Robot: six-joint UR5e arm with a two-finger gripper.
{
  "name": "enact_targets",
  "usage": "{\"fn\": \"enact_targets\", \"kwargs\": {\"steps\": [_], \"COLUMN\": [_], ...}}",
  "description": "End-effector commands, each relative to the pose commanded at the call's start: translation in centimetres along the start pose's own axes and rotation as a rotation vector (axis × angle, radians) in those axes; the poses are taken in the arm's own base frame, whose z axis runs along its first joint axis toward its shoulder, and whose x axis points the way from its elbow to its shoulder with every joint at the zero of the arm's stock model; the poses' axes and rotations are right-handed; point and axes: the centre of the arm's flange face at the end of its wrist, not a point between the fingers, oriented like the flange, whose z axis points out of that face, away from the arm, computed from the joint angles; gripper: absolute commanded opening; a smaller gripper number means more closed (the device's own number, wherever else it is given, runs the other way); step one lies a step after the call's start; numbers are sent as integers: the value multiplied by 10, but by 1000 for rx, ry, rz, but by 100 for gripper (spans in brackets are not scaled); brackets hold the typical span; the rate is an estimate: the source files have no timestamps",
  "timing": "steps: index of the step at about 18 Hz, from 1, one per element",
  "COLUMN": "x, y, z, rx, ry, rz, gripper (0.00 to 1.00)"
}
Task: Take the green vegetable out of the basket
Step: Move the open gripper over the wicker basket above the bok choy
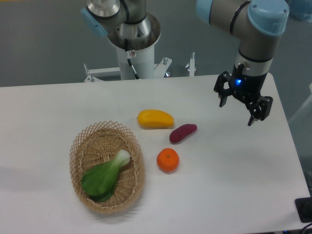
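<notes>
The green vegetable point(105, 175), a bok choy with dark green leaves and a pale stem end, lies inside the oval tan wicker basket point(78, 146) at the lower left of the table. My gripper point(237, 111) hangs over the right side of the table, far to the right of the basket. Its two black fingers are spread apart and hold nothing.
A yellow mango-like fruit point(155, 119), a purple sweet potato point(183, 133) and an orange point(167, 160) lie between the basket and the gripper. The arm's base point(132, 44) stands behind the table's far edge.
</notes>
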Motion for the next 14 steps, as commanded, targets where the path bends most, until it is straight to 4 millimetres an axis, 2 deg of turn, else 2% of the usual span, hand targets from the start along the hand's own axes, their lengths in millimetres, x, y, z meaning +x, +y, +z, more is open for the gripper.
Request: {"fn": "enact_targets", "kwargs": {"steps": [3,5,8,10,13,14], "x": [18,34,63,90,118,127], "y": [-31,-61,-96,-122,-144,-157], "z": [14,27,55,77,106,114], "rx": [5,5,8,7,11,19], "ry": [24,39,71,98,99,89], "rz": [-97,-156,-217,-231,-246,-234], "gripper": [100,100,100,100,100,100]}}
